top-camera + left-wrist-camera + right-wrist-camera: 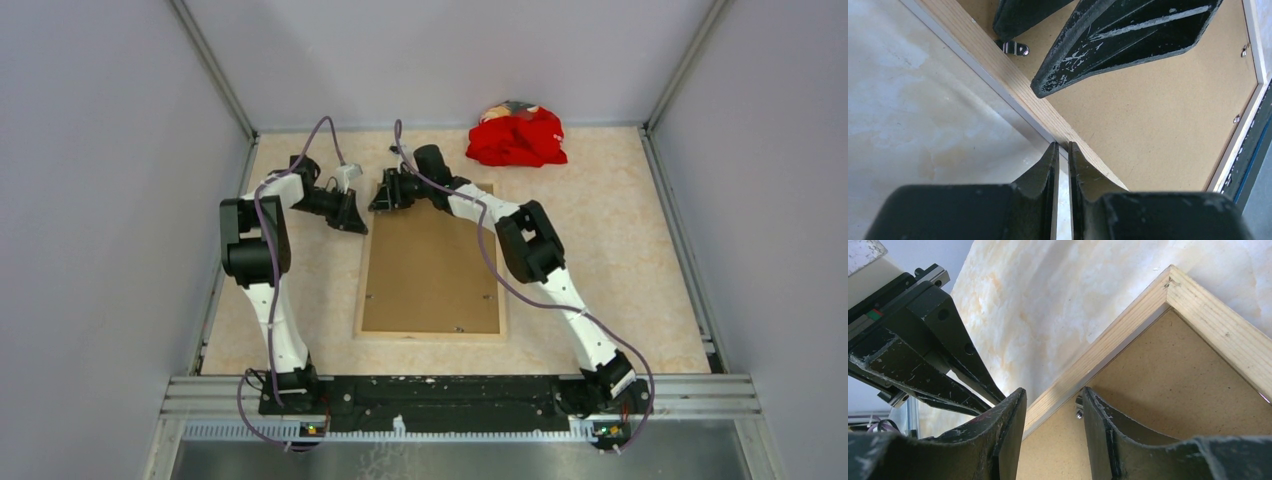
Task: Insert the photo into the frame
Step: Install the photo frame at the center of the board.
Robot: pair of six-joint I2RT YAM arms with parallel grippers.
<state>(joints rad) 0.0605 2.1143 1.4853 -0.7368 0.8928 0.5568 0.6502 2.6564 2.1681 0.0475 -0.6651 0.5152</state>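
Observation:
The frame (362, 290) lies face down mid-table, its light wood back up, with a plain brown backing board (432, 270) set in it. The photo is not in view. My left gripper (352, 215) is at the far end of the frame's left rail. In the left wrist view it (1062, 145) is shut with only a slit between the fingers, tips at the rail's (998, 65) outer edge. My right gripper (380, 195) is open. In the right wrist view it (1053, 392) straddles the same rail (1118, 336) near the far left corner, beside a small metal tab (1079, 407).
A red cloth (517, 137) lies at the back of the table. Grey walls close in the left, right and back sides. A metal rail (460, 395) with the arm bases runs along the near edge. More metal tabs (1015, 48) sit on the board's edges.

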